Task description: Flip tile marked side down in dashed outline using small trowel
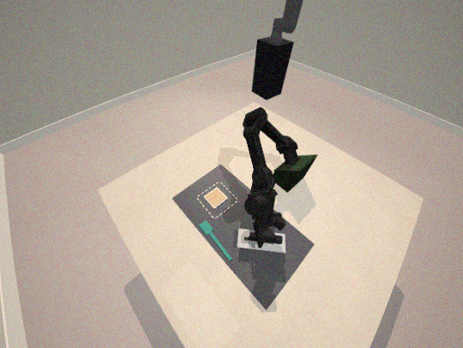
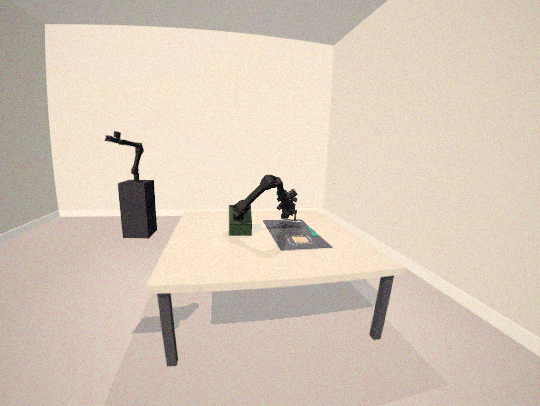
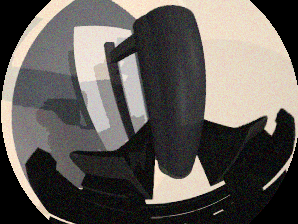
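My gripper [image 1: 260, 238] [image 2: 288, 217] [image 3: 167, 119] is shut on the black handle of a trowel with a flat, pale rectangular blade [image 1: 274, 248] [image 3: 90, 65]. It holds the trowel above the dark mat [image 1: 184, 198] [image 2: 322, 245] [image 3: 30, 75], and shadows fall on the mat. The tan square tile [image 1: 215, 197] [image 2: 300, 240] lies flat inside the dashed outline [image 1: 215, 218], apart from the trowel. Its upper face looks plain from here; I cannot make out any mark on it. The fingertips are partly hidden by the thick handle in the wrist view.
A teal spatula-like tool [image 1: 206, 228] [image 2: 313, 232] lies along the mat's edge near the tile. My arm's green base block [image 1: 296, 173] [image 2: 240, 229] stands beside the mat on the pale table [image 1: 351, 206] [image 2: 210, 265]. A second arm stands on a black pedestal [image 1: 272, 69] [image 2: 137, 210] off the table.
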Robot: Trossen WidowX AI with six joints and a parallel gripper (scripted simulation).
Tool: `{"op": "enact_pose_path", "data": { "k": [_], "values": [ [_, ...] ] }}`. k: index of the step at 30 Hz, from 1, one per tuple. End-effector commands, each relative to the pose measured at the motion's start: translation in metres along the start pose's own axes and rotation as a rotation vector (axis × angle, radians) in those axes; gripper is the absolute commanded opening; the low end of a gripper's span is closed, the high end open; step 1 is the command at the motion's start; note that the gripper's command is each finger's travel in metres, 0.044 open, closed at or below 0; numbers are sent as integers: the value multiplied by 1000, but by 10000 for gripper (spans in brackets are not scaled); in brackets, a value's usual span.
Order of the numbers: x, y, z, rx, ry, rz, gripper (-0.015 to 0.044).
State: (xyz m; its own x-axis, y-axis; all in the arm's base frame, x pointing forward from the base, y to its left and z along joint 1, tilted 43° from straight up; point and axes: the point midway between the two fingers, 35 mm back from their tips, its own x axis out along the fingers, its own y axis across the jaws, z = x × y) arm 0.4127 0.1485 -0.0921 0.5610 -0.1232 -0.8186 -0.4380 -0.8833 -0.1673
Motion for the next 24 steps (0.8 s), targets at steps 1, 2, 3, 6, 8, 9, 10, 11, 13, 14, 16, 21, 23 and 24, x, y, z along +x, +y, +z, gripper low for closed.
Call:
{"op": "enact_pose_path", "data": {
  "k": [1, 2, 3, 6, 8, 9, 10, 11, 13, 14, 16, 21, 23, 24],
  "values": [
    [9, -10, 13, -96, -100, -18, 0],
    [11, -11, 17, -118, -123, -21, 0],
    [13, -12, 20, -139, -146, -23, 0],
    [18, -15, 31, -201, -216, -33, 0],
    [21, -17, 38, -241, -263, -42, 0],
    [23, -18, 41, -261, -287, -47, 0],
    [24, -19, 45, -280, -310, -52, 0],
    [25, -20, 48, -299, -333, -57, 0],
    [27, -21, 55, -335, -380, -69, 0],
    [28, -22, 59, -353, -404, -76, 0],
    [29, -23, 66, -387, -450, -90, 0],
    [32, -26, 82, -463, -561, -131, 0],
    [32, -26, 84, -473, -576, -137, 0],
    [32, -26, 84, -473, -576, -137, 0]
  ]
}}
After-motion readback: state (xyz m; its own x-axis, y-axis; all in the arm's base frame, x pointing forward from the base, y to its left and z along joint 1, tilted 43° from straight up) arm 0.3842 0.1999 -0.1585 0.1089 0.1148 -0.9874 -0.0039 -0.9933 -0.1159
